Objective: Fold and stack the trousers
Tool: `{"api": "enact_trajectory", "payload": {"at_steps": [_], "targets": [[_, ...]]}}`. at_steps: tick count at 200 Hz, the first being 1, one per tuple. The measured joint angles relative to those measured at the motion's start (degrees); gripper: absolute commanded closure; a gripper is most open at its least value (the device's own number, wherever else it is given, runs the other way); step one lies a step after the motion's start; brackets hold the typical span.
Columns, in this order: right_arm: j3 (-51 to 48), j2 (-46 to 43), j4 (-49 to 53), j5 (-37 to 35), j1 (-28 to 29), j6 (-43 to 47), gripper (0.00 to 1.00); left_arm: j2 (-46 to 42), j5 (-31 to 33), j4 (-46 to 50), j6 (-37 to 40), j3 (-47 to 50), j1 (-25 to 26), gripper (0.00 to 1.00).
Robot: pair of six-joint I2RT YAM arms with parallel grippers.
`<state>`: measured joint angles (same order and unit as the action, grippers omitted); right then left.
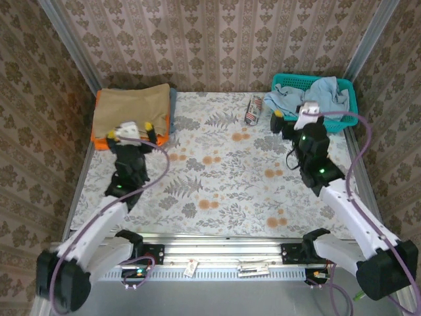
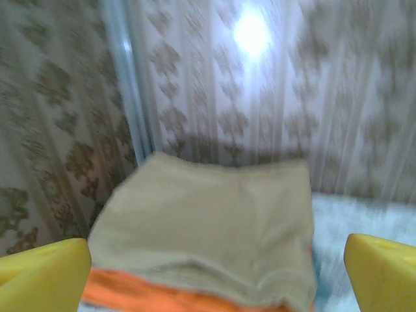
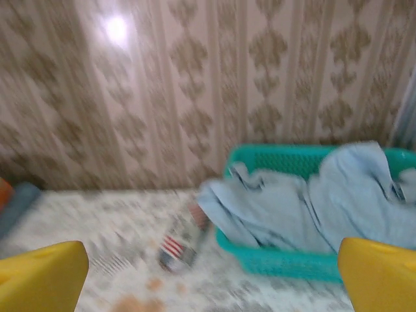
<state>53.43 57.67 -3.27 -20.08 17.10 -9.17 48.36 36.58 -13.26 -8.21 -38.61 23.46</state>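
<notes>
From above, the trousers (image 1: pixel 325 92) lie bunched in a teal basket (image 1: pixel 340 123) at the far right corner of the flower-patterned surface (image 1: pixel 217 178), with pale blue cloth spilling over the basket's left rim. The right fingers (image 1: pixel 277 114) are spread apart just in front of the basket and hold nothing. A small striped item (image 1: pixel 253 110) lies on the surface just left of the basket. At the far left corner a tan folded garment (image 1: pixel 131 105) rests on an orange folded garment (image 1: pixel 100 141). The left fingers (image 1: pixel 112 135) are also apart and empty, at the near edge of that pile. In the left wrist view, the two yellow left fingers (image 2: pixel 42 270) sit at the bottom corners, wide apart with nothing between them. Ahead lies the tan folded garment (image 2: pixel 208 221), with a strip of the orange folded garment (image 2: pixel 143 296) showing under its near edge and the patterned wall behind. The picture is somewhat blurred. In the right wrist view, the right fingers (image 3: pixel 39 276) likewise stand wide at the bottom corners, gripping nothing. Beyond them the trousers (image 3: pixel 305 201) are heaped in the teal basket (image 3: pixel 286 263) against the wall — crumpled, not folded — and one fold hangs over the left end. The striped item (image 3: pixel 179 244) lies on the surface (image 3: pixel 97 221) just beside the basket's left end, too blurred to make out further.
</notes>
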Motion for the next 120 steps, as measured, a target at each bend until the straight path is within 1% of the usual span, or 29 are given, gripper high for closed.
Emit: {"api": "enact_trajectory", "payload": {"at_steps": [5,7,15,22,35,41,50,56,68,76,77,80,87,104,105,120], "targets": [[2.86,-0.04,2.97,-0.02,0.09,-2.19,0.00,-2.60,0.24,5.70,-4.90,-3.19,-0.31,0.00],[4.90,-0.07,5.09,-0.11,0.09,-3.50,0.00,-3.19,0.31,6.27,-5.40,-3.52,-0.37,0.00],[7.98,-0.24,8.63,-0.13,0.00,-6.34,0.00,-6.14,-0.07,11.08,-9.86,-5.77,-0.79,0.00],[9.81,-0.72,11.69,-0.11,-0.39,-9.92,0.00,-9.60,-1.79,14.58,-13.25,-6.36,-1.49,0.00],[8.59,-2.34,13.31,3.30,-2.58,-14.86,0.02,-17.51,-6.19,17.03,-17.64,-2.78,-3.19,0.00],[7.43,-2.78,14.12,5.51,-3.93,-16.63,0.03,-22.14,-9.29,17.97,-20.06,0.48,-4.59,0.01],[6.84,-2.01,16.61,7.32,-5.49,-18.47,0.02,-27.28,-13.53,19.85,-22.71,4.59,-6.64,0.02],[7.04,-0.72,17.97,8.00,-6.10,-19.43,0.02,-29.22,-16.20,21.70,-24.22,6.38,-7.93,0.03],[9.16,3.43,21.57,8.72,-6.36,-20.09,0.02,-30.12,-21.22,25.42,-26.23,7.93,-9.81,0.04],[11.21,6.80,23.34,8.79,-6.36,-20.20,0.05,-29.49,-24.63,27.74,-27.21,8.02,-10.43,0.05],[12.15,8.57,23.89,8.98,-6.38,-20.04,0.05,-29.31,-25.24,27.98,-27.34,8.02,-10.47,0.06],[12.55,9.22,24.22,9.03,-6.38,-19.96,0.05,-29.00,-25.99,28.39,-27.54,8.02,-10.51,0.07],[15.69,13.75,26.05,9.20,-6.51,-19.58,0.05,-28.06,-29.09,29.64,-28.13,7.91,-10.56,0.09],[23.50,23.54,30.14,8.66,-6.82,-18.91,0.04,-24.35,-37.11,31.54,-29.38,7.65,-10.69,0.09],[25.05,25.14,30.84,8.37,-6.91,-18.82,0.04,-23.89,-38.10,31.76,-29.51,7.65,-10.64,0.09],[31.41,32.81,32.98,7.21,-7.63,-18.40,0.03,-20.63,-43.89,32.68,-30.23,7.67,-9.88,0.10]]}}
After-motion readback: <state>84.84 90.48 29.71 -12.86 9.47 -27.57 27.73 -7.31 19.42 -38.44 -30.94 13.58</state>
